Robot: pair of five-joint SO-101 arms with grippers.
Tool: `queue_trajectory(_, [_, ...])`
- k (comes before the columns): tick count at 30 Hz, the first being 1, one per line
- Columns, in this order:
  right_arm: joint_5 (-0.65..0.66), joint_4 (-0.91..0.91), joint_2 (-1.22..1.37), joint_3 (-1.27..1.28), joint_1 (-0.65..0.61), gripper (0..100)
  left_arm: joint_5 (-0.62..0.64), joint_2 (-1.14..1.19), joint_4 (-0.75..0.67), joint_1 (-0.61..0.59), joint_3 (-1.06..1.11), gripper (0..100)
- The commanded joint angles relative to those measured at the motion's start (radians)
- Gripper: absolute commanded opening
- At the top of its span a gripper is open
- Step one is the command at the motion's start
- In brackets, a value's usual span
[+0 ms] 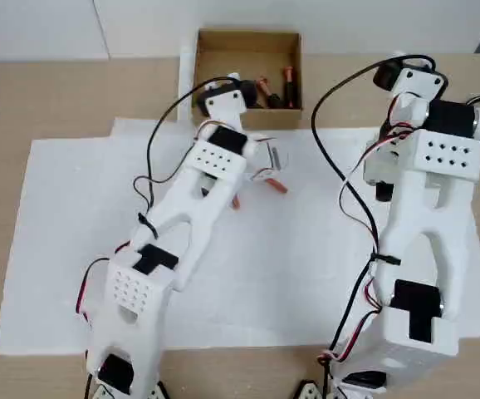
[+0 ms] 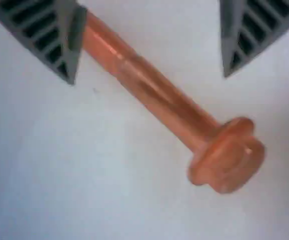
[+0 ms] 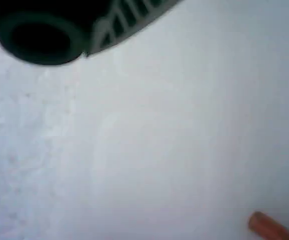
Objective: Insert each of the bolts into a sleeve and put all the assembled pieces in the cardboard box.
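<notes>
- The table [image 1: 7, 125] is tan, and a white foam sheet [image 1: 290, 274] covers most of it.
- Your left arm [image 1: 182, 216] stretches over the sheet towards the box. Your right arm [image 1: 423, 208] stands at the sheet's other side, well apart from it.
- The cardboard box [image 1: 248, 35] sits past the sheet's far edge. Assembled pieces [image 1: 277, 90], copper with black sleeves, lie in its corner nearer your right arm.
- Your left gripper [image 2: 148, 74] is spread wide just above the sheet, its grey ribbed fingertips [image 2: 59, 45] holding nothing.
- Your right gripper [image 1: 383, 184] points down at the sheet and clamps a black sleeve [image 3: 39, 37] against its ribbed finger [image 3: 129, 20]. The sleeve's open bore faces the wrist camera.
- The bolt [image 2: 154, 95] lies flat on the sheet between your left fingers. Its long axis runs slantwise across the gap, with the plain end tucked beneath one fingertip and the head pointing away from both. It is copper-coloured, with a smooth round shaft, a wide flange and a small raised head.
- From above, two copper pieces [image 1: 278, 187] show on the sheet beside your left arm. You cannot tell which is that bolt.
- A copper end [image 3: 272, 227] lies on the sheet near your right gripper.
</notes>
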Motion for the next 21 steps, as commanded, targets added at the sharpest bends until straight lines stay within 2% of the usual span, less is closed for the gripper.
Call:
queue_trajectory(1, [-0.014,0.012,-0.062,-0.002,0.008,0.4,0.017,-0.015,-0.021,-0.008,-0.041,18])
queue_trajectory(7, [-0.014,0.010,-0.062,-0.002,0.005,0.4,0.018,0.020,-0.068,-0.005,-0.044,18])
queue_trajectory(18, [-0.014,0.010,-0.061,-0.002,0.008,0.4,0.058,0.078,-0.071,-0.003,-0.045,18])
queue_trajectory(21, [-0.014,0.010,-0.061,-0.002,0.007,0.4,0.057,0.078,-0.078,-0.002,-0.045,12])
